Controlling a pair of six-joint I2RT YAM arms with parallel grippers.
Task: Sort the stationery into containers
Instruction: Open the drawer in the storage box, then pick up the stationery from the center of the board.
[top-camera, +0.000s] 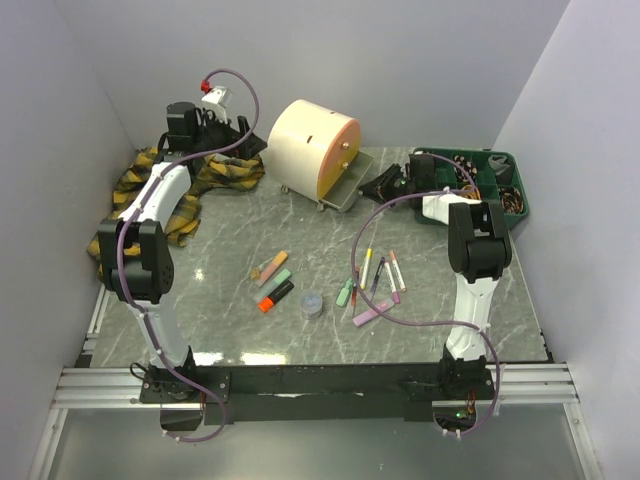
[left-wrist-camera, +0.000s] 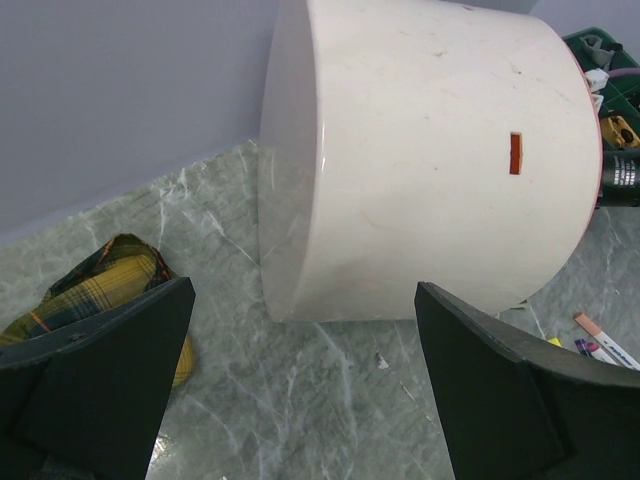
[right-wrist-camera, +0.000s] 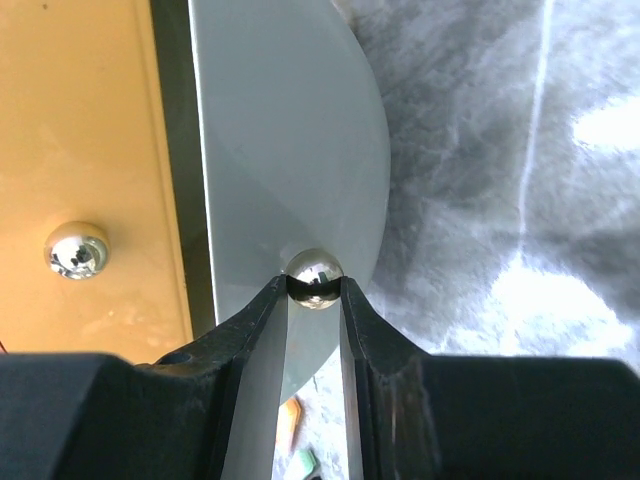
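The cream cylindrical cabinet (top-camera: 308, 143) lies on its side at the back of the table. Its grey lower drawer (top-camera: 341, 194) stands pulled out. My right gripper (right-wrist-camera: 314, 285) is shut on that drawer's chrome knob (right-wrist-camera: 314, 274); the orange front (right-wrist-camera: 80, 150) with a second knob is beside it. My left gripper (left-wrist-camera: 305, 292) is open just left of the cabinet's cream wall (left-wrist-camera: 430, 150), holding nothing. Stationery lies mid-table: highlighters (top-camera: 275, 280), a grey tin (top-camera: 313, 303), thin pens (top-camera: 378, 272) and a pink highlighter (top-camera: 371, 314). The dark green tray (top-camera: 503, 162) is at the back right.
A yellow-black plaid cloth (top-camera: 165, 195) lies bunched at the back left, under the left arm, and shows beside the left fingers (left-wrist-camera: 105, 275). The right arm's cable (top-camera: 372, 225) loops over the pens. Grey walls close in the table on three sides.
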